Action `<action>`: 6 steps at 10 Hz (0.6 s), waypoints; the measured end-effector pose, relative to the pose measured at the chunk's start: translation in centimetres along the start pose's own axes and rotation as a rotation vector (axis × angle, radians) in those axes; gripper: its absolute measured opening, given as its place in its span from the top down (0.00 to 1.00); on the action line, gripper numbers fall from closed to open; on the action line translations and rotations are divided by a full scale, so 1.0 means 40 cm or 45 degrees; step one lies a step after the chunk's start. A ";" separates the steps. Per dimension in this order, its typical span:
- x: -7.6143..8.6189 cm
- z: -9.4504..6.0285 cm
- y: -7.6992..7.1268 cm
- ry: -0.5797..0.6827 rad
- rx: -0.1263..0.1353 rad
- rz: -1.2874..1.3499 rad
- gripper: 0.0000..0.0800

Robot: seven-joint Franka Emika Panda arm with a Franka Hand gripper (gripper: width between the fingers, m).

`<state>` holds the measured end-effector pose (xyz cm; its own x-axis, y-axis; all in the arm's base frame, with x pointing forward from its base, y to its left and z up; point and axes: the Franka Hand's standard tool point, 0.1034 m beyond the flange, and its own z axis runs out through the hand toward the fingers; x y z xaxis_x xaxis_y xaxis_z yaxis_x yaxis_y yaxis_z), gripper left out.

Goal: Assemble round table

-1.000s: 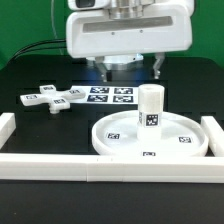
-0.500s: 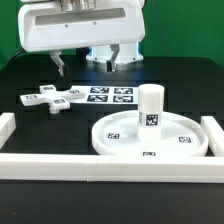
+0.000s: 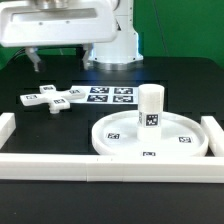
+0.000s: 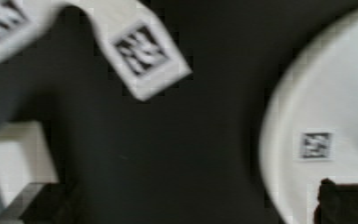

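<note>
In 1 second our gripper (image 3: 62, 60), spread and empty, had swung away from the short white plastic cylinder leg (image 3: 150, 108) standing on the large rimmed white disc (image 3: 105, 145). The white cross-shaped base (image 3: 55, 97) lay below it, and we judged that the next pickup.

The black table (image 3: 40, 75) carries the round disc (image 3: 118, 128) in the near corner at the exterior view's right, hemmed by white border bars (image 3: 60, 165), the cross-shaped base (image 3: 55, 98) toward the left edge, and the marker board (image 3: 110, 96) mid-table.
</note>
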<state>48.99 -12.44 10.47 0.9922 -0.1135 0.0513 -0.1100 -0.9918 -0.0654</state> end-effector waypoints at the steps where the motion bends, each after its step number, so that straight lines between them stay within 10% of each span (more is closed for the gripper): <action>1: 0.002 0.001 -0.012 -0.001 0.002 -0.013 0.19; 6: -0.018 0.001 0.043 0.025 -0.027 0.150 0.19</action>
<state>48.09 -14.06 10.29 0.9710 -0.2301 0.0643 -0.2270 -0.9725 -0.0511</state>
